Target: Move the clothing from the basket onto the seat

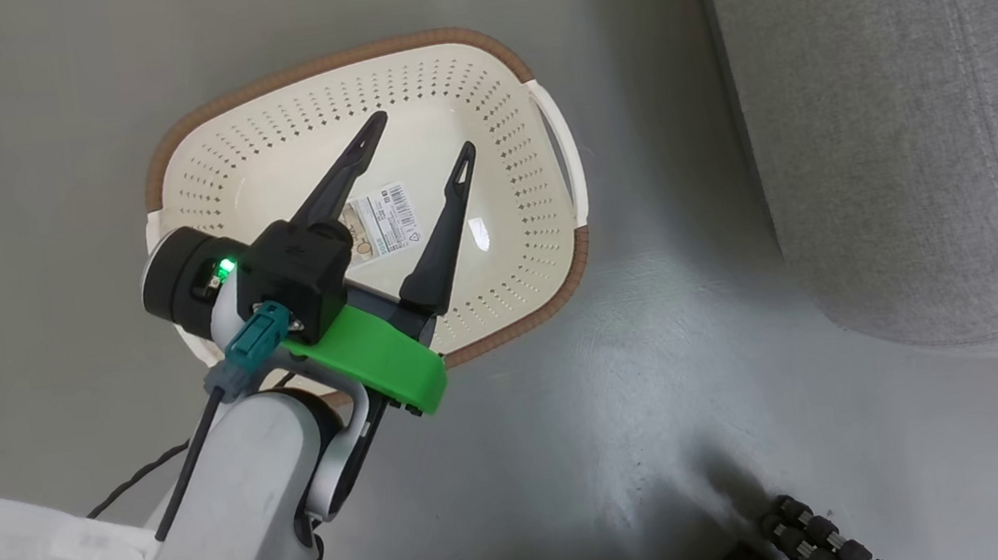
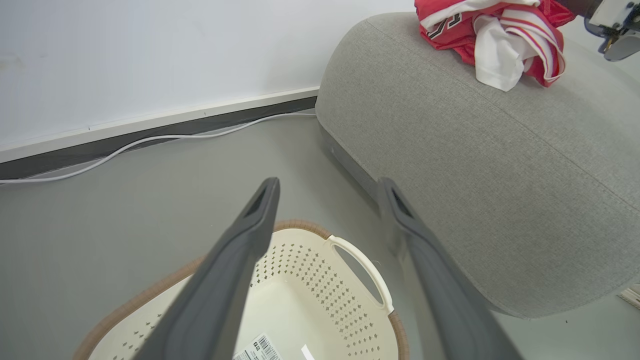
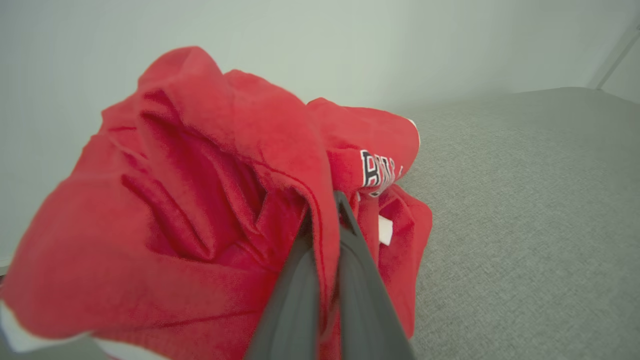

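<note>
The clothing point(image 3: 200, 210), red sports fabric with black-and-white lettering and white-striped trim, lies bunched in a heap on top of the seat point(image 2: 500, 175), a broad light-grey upholstered cushion with rounded edges and stitched seams. The right gripper point(image 3: 325, 210) pinches a red fold of it, its two dark fingers pressed together with cloth draped down either side of them. In the right wrist view part of the lettering faces the camera on a fold just beyond the fingertips, with grey upholstery stretching away to the right. Well apart from the heap, the basket point(image 1: 542, 247) stands on the grey floor point(image 1: 28, 183) just beside the seat's near edge. It is cream-white and perforated, with a brown braided rim and a side handle turned toward the cushion. The left gripper point(image 1: 422, 134) hangs above the basket with its fingers spread wide and nothing between them, both tips pointing over the bare bottom. There a label sticker point(image 1: 380, 221) lies in plain sight between the two fingers. A green collar point(image 1: 377, 360) wraps that gripper's base. The left wrist view looks past the spread fingers to a pale wall point(image 2: 150, 50), a dark baseboard point(image 2: 125, 142) and a white cable point(image 2: 210, 135) running along the floor toward the seat.
</note>
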Controlling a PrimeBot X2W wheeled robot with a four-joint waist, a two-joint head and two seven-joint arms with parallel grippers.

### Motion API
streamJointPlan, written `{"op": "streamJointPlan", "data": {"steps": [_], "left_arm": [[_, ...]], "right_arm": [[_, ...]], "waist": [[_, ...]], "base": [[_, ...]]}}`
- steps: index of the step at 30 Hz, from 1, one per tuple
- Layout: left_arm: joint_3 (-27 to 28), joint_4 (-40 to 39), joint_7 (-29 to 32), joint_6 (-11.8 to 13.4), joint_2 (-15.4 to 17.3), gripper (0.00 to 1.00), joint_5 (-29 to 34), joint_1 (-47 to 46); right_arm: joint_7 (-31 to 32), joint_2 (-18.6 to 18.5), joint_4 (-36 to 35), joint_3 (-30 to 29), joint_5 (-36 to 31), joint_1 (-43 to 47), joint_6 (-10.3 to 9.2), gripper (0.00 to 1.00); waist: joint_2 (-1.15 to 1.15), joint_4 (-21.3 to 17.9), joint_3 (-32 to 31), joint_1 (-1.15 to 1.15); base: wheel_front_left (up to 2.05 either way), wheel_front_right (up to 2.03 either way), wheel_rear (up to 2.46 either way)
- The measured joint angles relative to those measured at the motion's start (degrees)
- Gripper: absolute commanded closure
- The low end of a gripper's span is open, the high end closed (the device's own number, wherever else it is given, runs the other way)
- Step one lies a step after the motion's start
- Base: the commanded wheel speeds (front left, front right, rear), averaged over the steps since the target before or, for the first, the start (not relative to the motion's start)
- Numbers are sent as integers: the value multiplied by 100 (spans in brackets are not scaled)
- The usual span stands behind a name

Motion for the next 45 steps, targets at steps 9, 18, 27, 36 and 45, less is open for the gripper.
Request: {"op": "streamJointPlan", "data": {"steps": [9,18,27,36,45], "left_arm": [[23,103,-51,-2,4,0,-8,-3],[40,398,-271,-94,-15,0,-122,42],[55,679,-564,-157,-162,0,-393,280],[241,1042,-756,-156,-241,0,-642,626],[600,1327,-894,-46,-311,0,-803,971]], "right_arm": [[-122,197,120,10,0,71,88,0],[-171,345,168,88,-68,428,249,0],[-171,377,-162,41,-227,888,364,0],[-171,665,-567,178,-377,1312,542,0],[-171,1099,-869,331,-430,1929,624,0]], "waist": [[0,-132,-127,0],[0,-260,-510,-1],[0,-256,-1062,-1],[0,-71,-1686,-1],[0,266,-2287,-1]], "base": [[0,0,0],[0,0,0],[0,0,0],[0,0,0],[0,0,0]]}}
